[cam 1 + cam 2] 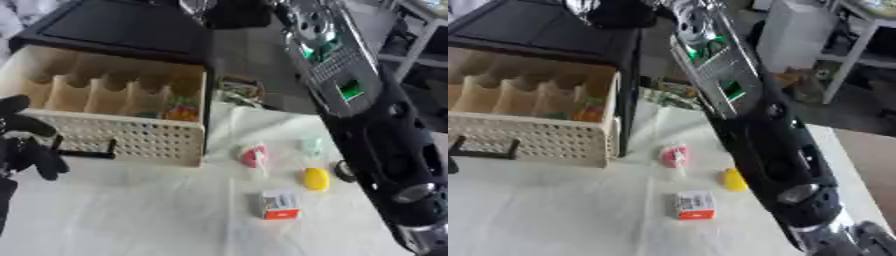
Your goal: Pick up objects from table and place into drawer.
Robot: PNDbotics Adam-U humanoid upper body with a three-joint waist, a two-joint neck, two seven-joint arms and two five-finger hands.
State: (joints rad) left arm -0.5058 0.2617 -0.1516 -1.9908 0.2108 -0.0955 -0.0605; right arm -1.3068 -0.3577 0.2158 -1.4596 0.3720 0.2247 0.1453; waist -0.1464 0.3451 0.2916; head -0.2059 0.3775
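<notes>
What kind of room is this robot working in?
Probably a workshop or test lab, not a home: a cloth-covered table holds an open drawer and small items like a yellow object, with white shelving and clutter behind.

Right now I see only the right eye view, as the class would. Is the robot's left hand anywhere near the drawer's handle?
Observer: Yes. In the left eye view the left hand sits just left of the black handle of the drawer. I cannot tell whether they touch.
Operator: Is the right arm hiding anything?
Observer: A pale green object lies beside the right arm, right of the pink object.
Operator: Anything more?
Observer: A dark round thing lies just right of the yellow object.
</notes>
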